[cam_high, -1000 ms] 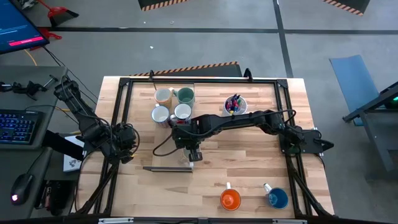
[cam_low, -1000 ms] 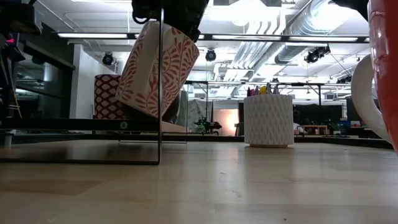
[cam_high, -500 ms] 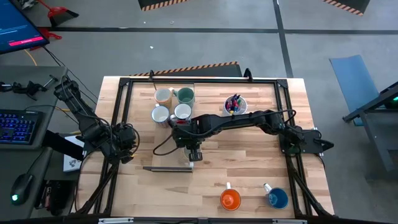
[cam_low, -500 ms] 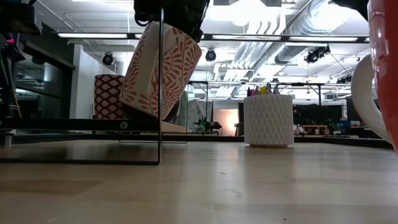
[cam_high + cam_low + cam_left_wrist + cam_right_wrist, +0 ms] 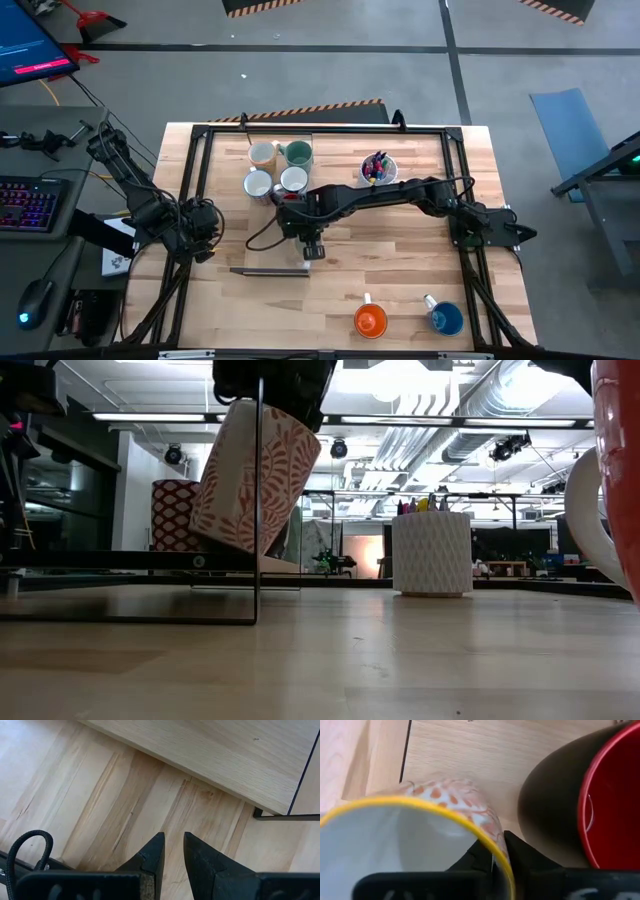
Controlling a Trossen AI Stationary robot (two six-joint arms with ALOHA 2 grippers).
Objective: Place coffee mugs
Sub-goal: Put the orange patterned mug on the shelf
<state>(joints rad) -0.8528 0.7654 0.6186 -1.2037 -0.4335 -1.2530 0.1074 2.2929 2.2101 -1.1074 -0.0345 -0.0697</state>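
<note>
patterned mug hung tilted in the right end effector, just short of the cluster

the right end effector (image 5: 497, 851) was clamped on the yellow rim of a red-and-white patterned mug (image 5: 255, 475), one finger inside the wall and one outside. in the low view the mug hung clear of the table (image 5: 400, 660), tilted, its long axis leaning so the mouth pointed up toward the wrist and the base sat lower. from above, the right arm reached across the table's middle, with the end effector over the near part of the low wooden tray (image 5: 225, 165), which ran from the far left toward the middle.

four mugs stood in that tray: a cream mug (image 5: 262, 154), a teal mug (image 5: 297, 154) and two white mugs (image 5: 258, 184) (image 5: 293, 180). a dark mug with a red inside (image 5: 580, 800) lay just beside the held mug in the right wrist view. the placing spot appeared to lie a little beyond the end effector, next to this dark mug, so the mug probably needed righting first.

an orange mug (image 5: 370, 320) and a blue mug (image 5: 445, 319) waited at the near edge, well apart. the pen cup (image 5: 378, 168) stood to the right.

the left end effector (image 5: 172, 851) rested at the table's left edge, fingers nearly together, holding nothing.
</note>
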